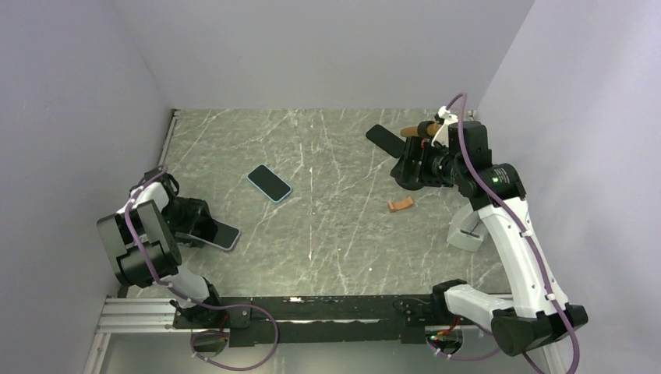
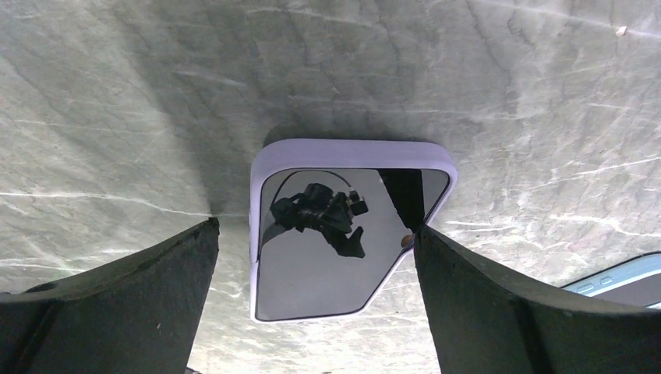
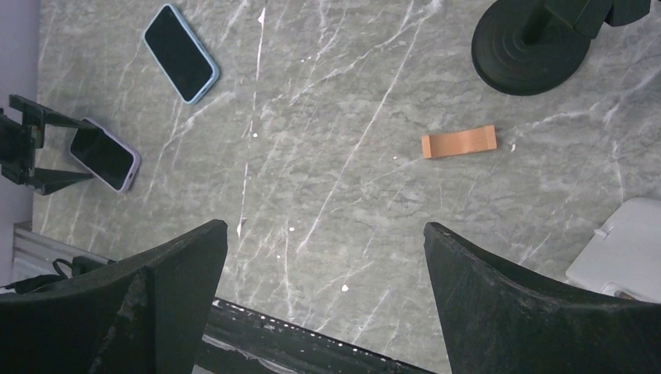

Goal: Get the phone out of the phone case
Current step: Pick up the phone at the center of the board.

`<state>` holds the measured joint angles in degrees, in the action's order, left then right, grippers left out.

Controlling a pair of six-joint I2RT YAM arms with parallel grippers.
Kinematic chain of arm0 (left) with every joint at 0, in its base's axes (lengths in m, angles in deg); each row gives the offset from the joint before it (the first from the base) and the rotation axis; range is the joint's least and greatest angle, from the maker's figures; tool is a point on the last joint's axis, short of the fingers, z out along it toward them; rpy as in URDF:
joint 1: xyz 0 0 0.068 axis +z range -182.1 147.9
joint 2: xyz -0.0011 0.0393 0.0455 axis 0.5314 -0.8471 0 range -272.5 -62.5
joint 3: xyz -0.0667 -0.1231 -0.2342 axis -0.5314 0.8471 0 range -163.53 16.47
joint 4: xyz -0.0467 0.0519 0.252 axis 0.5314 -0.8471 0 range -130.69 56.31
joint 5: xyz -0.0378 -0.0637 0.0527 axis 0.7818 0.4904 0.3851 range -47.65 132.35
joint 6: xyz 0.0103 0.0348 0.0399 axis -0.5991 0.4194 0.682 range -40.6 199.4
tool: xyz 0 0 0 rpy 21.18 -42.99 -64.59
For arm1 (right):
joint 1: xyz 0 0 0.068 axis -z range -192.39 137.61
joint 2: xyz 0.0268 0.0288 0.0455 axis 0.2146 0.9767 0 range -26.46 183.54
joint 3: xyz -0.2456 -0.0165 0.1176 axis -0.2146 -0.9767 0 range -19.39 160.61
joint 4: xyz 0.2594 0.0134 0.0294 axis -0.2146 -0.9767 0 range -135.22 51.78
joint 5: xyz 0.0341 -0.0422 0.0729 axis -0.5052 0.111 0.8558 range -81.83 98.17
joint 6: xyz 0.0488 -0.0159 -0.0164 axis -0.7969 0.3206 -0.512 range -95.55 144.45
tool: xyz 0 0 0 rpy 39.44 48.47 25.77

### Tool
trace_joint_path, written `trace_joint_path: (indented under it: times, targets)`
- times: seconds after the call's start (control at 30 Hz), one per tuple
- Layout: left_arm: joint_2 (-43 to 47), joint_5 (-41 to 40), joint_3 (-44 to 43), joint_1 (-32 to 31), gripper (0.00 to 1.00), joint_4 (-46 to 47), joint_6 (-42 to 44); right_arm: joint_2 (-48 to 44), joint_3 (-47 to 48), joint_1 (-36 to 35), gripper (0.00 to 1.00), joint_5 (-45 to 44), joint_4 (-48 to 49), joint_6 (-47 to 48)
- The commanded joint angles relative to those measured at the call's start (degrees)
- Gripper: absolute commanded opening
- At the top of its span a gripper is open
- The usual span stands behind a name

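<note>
At the near left of the desk (image 1: 351, 241), the left pincer (image 2: 316, 227) sits spread wide either side of the lilac-cased phone (image 2: 312, 273) lying screen-up, a blue-cased phone (image 1: 269, 182) rests mid-desk beyond, and far right the right pincer (image 3: 326, 234) hangs spread apart, gripping nothing.
</note>
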<state>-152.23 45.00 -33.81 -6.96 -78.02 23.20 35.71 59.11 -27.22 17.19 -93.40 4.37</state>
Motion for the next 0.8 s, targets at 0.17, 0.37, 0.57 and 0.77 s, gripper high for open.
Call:
trace_joint_path:
  times: [0.17,0.37,0.57,0.77]
  targets:
    - [-1.55,0.61,-3.14,-1.33,0.99,-1.42,-1.28,5.97,1.37,0.33,1.00,-0.32,6.09,-0.48]
    - [-2.04,2.04,-4.51,-2.95,0.99,0.08,-0.36,11.39,5.29,0.51,1.00,-0.71,5.95,-0.32]
    - [-2.32,3.45,-3.52,-3.00,0.99,0.84,-0.53,15.08,6.59,0.56,1.00,0.41,6.90,-1.27]
    - [-10.63,-2.49,-9.36,-3.36,0.99,-11.17,-4.00,15.00,5.72,0.56,1.00,0.92,7.56,-2.87]
